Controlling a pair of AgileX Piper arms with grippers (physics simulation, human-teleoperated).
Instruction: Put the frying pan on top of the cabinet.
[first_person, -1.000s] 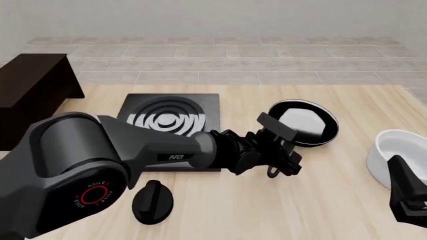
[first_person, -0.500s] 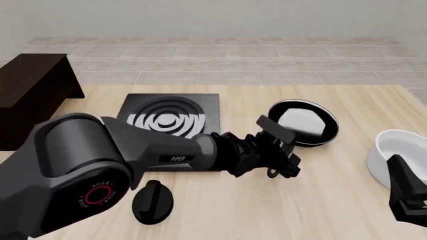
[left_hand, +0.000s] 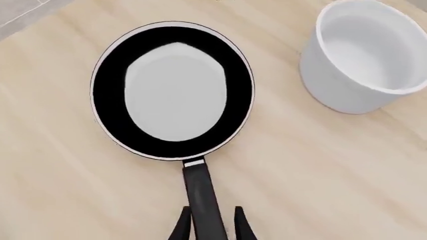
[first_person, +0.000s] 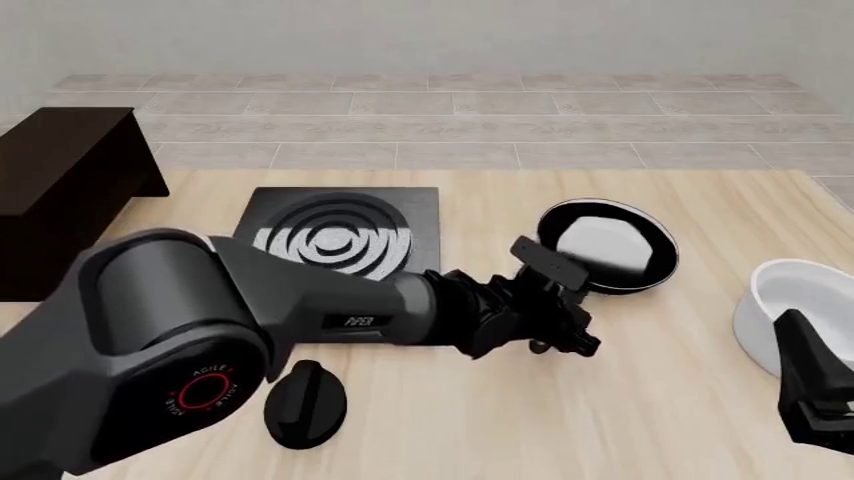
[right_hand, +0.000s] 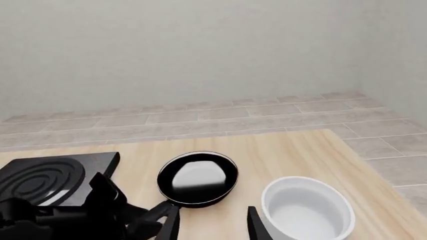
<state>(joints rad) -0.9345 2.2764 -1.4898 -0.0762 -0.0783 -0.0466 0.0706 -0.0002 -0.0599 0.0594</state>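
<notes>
The left gripper (left_hand: 213, 227) has its two fingers on either side of the frying pan's handle, right against it, so it grasps the handle near its end; in the front view the same gripper (first_person: 567, 325) sits low over the table with the arm stretched out from the left. The frying pan (first_person: 607, 245) rests flat on the wooden table (first_person: 641, 400), right of the middle, its handle pointing back toward the arms. Seen from the left wrist, the pan (left_hand: 172, 90) shows a pale glossy inside with a black ring round it.

A white bowl (first_person: 790, 315) stands near the pan, toward the table's right edge, apart from it. A black stove plate (first_person: 340, 240) with pale rings lies to the left of the pan, and a black knob (first_person: 306, 401) lies on the table closer to the arms. The cabinet (first_person: 67, 185) stands at the far left, on the table, its flat top bare.

The right gripper (right_hand: 212, 225) hangs with its fingers spread apart, holding nothing, at the near right.
</notes>
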